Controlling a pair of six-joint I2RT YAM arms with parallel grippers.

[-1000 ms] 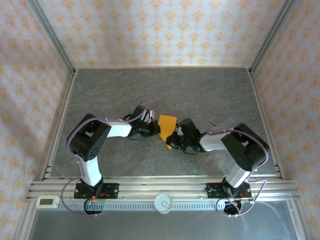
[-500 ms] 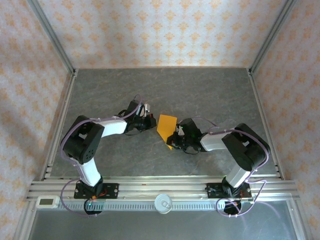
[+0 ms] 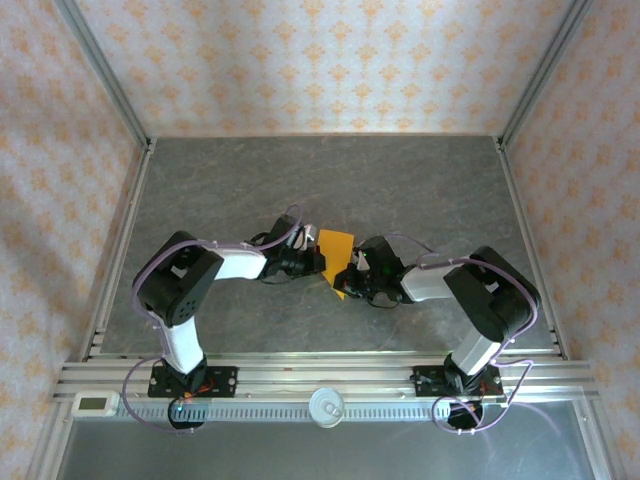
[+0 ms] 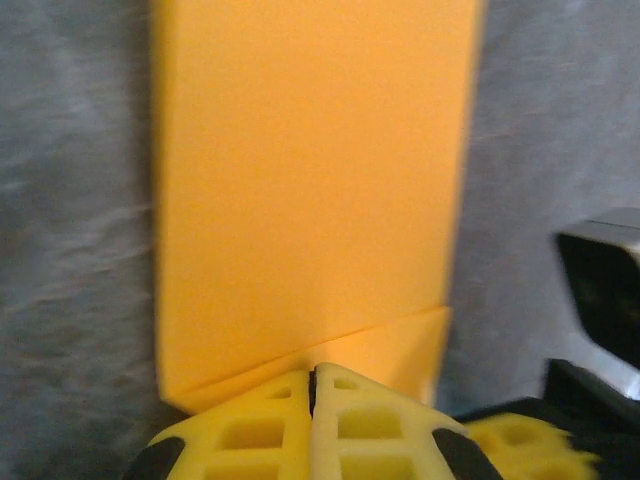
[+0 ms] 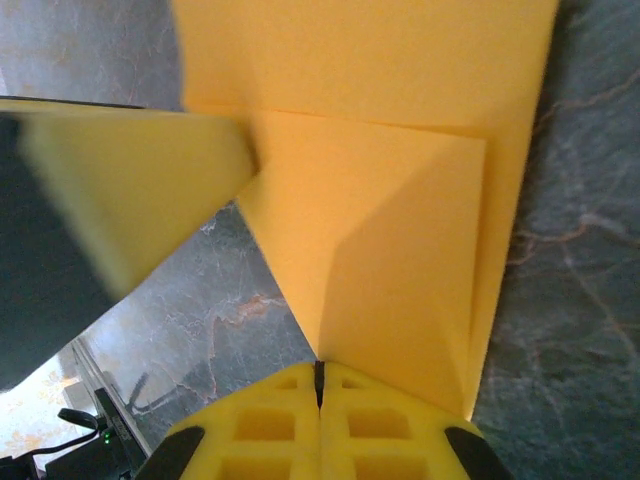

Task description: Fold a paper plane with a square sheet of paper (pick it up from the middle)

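Resting partly folded on the tabletop, the square sheet of paper is being touched at opposite edges by the left hand and right hand, each with fingers together.

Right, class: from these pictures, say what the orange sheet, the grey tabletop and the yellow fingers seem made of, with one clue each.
The orange sheet: thin matt paper; it holds sharp creases and flat flaps. The grey tabletop: looks like veined stone, perhaps printed laminate; pale veins show. The yellow fingers: probably moulded plastic or rubber; matt, with square open cells.
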